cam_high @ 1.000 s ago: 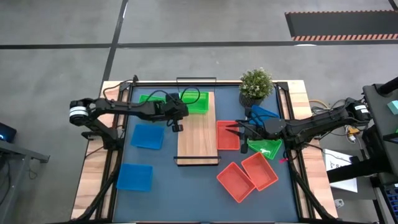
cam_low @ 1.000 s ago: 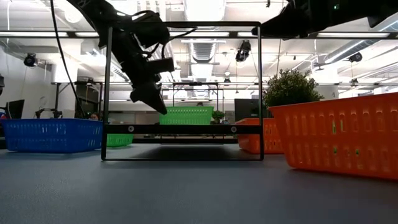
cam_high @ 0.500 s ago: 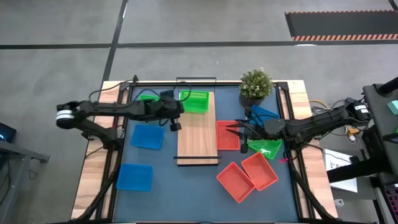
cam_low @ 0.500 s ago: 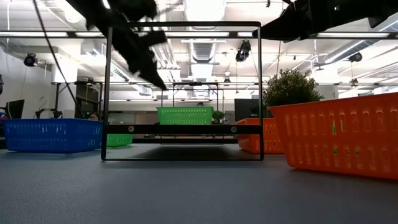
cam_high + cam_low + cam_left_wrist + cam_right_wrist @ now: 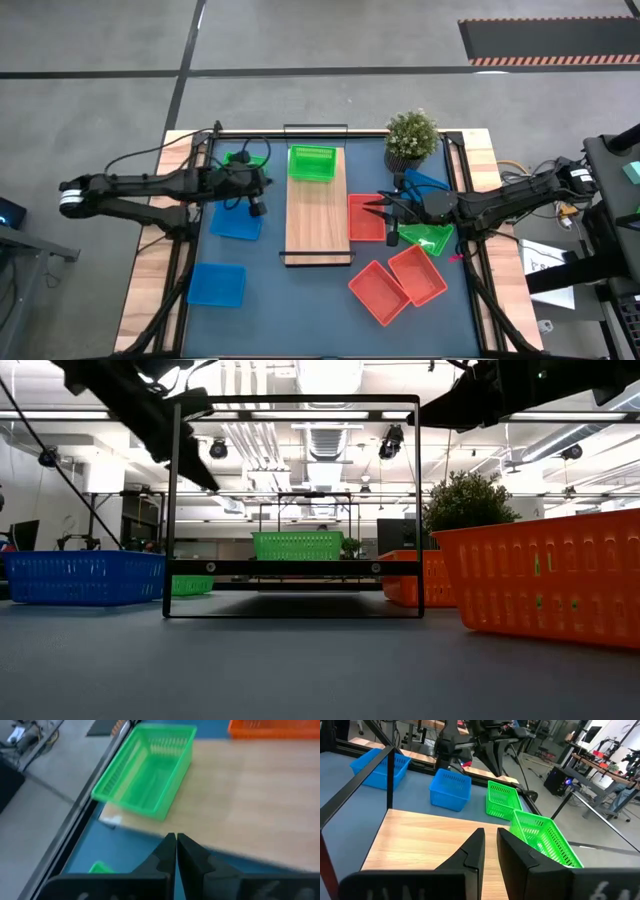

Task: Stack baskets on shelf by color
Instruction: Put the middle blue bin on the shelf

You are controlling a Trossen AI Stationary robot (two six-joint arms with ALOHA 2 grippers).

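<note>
Here, green basket [image 5: 311, 165] resting alone at far end of shelf [image 5: 316, 225]. Left gripper [image 5: 256, 208], fingers closed and empty, above blue basket [image 5: 237, 221] beside shelf. Right gripper [image 5: 384, 211], fingers narrowly parted and empty, over red basket [image 5: 364, 218].

i am two slim, dark arms, each built of black jointed segments. my left arm [image 5: 150, 185] carries a white-grey band near its outer end, and a thin black cable loops loosely along its upper side. my right arm [image 5: 500, 202] has the same pale band by its base joint and black cabling along its links. my left gripper [image 5: 176, 840] ends in two matte black fingers, angular and tapering to narrow tips. my right gripper [image 5: 489, 836] has the same two black, wedge-shaped fingers with flat, bevelled faces.
</note>
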